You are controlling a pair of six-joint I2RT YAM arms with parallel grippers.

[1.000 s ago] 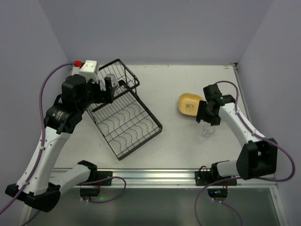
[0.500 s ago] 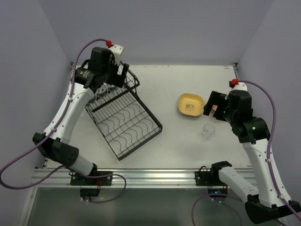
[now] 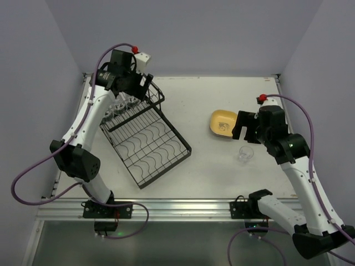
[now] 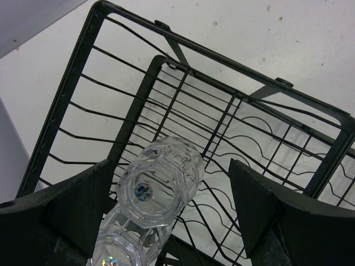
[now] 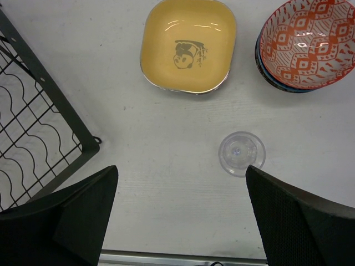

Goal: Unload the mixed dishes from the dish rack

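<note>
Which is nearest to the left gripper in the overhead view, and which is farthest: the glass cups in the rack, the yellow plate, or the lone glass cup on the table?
1. Glass cups, in the basket end of the dish rack, just below the left gripper.
2. Yellow plate, on the table right of the rack.
3. Lone glass cup, farther right and nearer the front edge.

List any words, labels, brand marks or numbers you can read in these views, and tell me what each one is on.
No readable text: no words, numbers or brand marks show in any view.
Yellow plate: only a panda drawing, no lettering.
Red patterned bowl: geometric pattern only, no letters.
</note>
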